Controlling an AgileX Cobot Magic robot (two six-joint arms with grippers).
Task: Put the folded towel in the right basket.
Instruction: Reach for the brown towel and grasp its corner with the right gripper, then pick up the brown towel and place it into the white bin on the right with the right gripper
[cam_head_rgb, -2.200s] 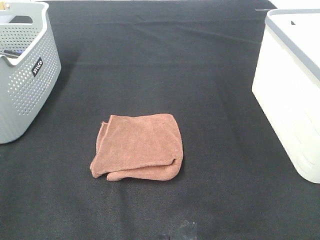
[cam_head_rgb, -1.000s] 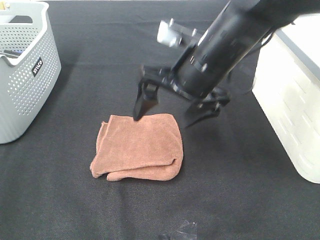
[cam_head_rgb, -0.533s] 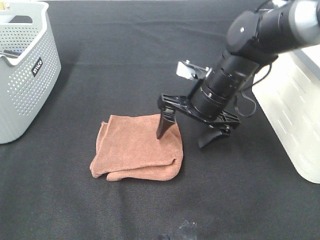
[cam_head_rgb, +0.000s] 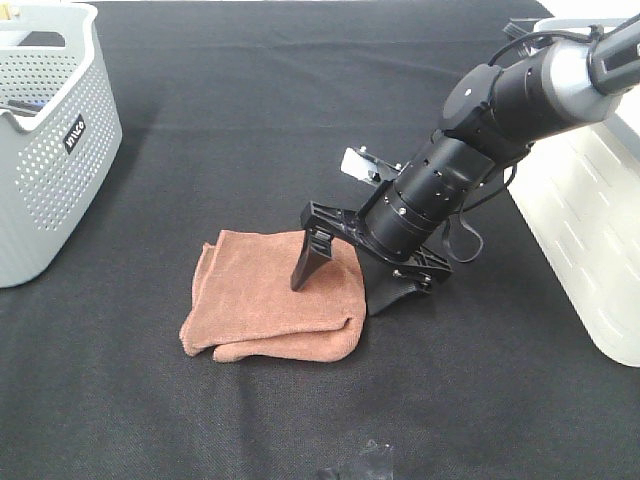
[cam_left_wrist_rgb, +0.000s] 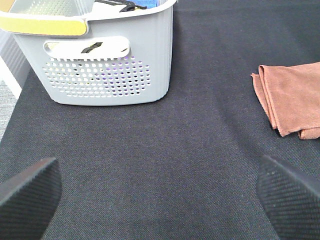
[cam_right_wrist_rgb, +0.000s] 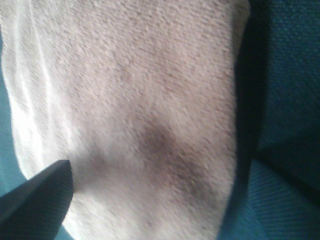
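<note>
While the folded towel (cam_head_rgb: 260, 300) lies unmoved on the tabletop (cam_head_rgb: 250, 150), well apart from the right basket (cam_head_rgb: 590, 220), the right gripper (cam_head_rgb: 348, 280) has sunk lower, spread wide, one finger on the towel, the other just beside its edge.

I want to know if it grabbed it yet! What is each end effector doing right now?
Left end effector: open, holding nothing.
Right end effector: open astride the folded towel edge, holding nothing.
</note>
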